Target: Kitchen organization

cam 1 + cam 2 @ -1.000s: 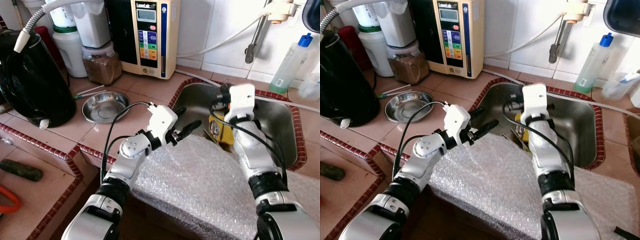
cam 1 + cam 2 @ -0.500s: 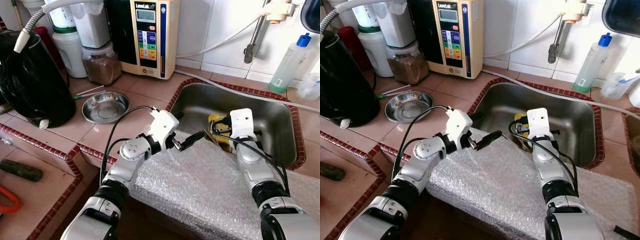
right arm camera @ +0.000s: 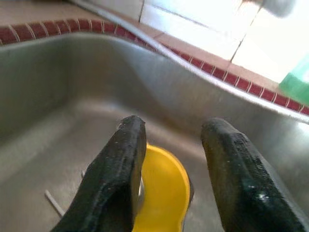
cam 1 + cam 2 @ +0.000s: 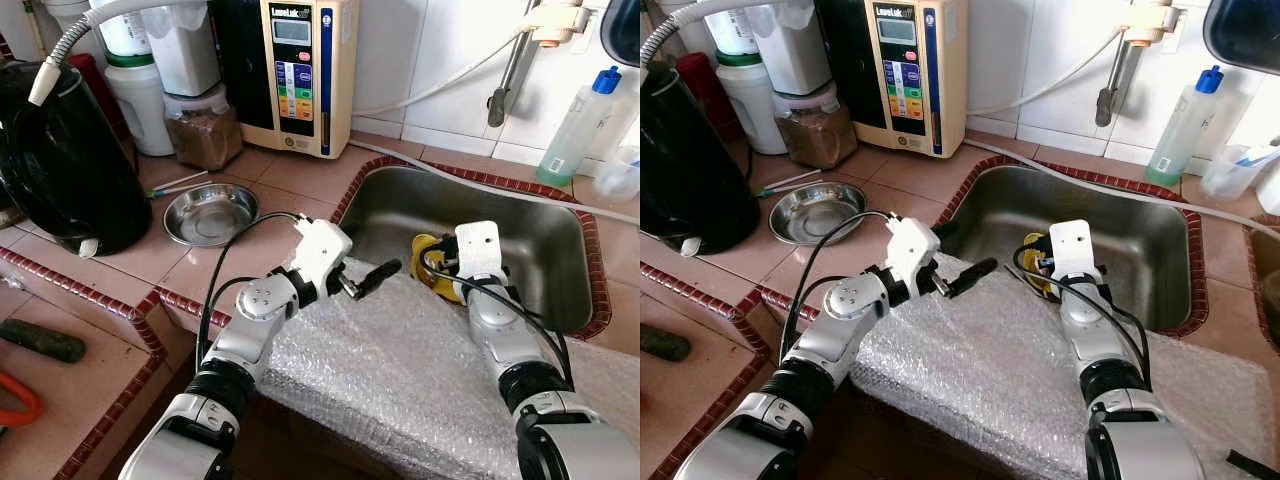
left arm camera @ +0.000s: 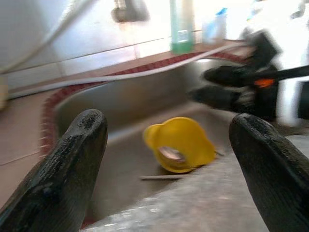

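A yellow plastic cup (image 4: 428, 272) lies on its side on the floor of the steel sink (image 4: 390, 205). My right gripper (image 3: 174, 126) is down inside the sink just above it, open, and one of its fingers (image 3: 123, 174) overlaps the rim of the yellow cup (image 3: 164, 193). My left gripper (image 5: 169, 121) hovers open over the sink's near left edge with nothing between its fingers. It points at the yellow cup (image 5: 179, 144) and shows in the left eye view as black fingers (image 4: 378, 272) above the bubble wrap (image 4: 400, 370).
The bubble wrap covers the counter edge in front of the sink. A steel bowl (image 4: 210, 213), a black kettle (image 4: 60, 160), a jar of brown powder (image 4: 205, 127) and a water machine (image 4: 297, 70) stand at the left. A green bottle (image 4: 580, 120) and tap (image 4: 512, 65) are behind.
My right arm has dropped from above the sink down to the yellow cup. My left gripper has edged slightly lower over the bubble wrap.
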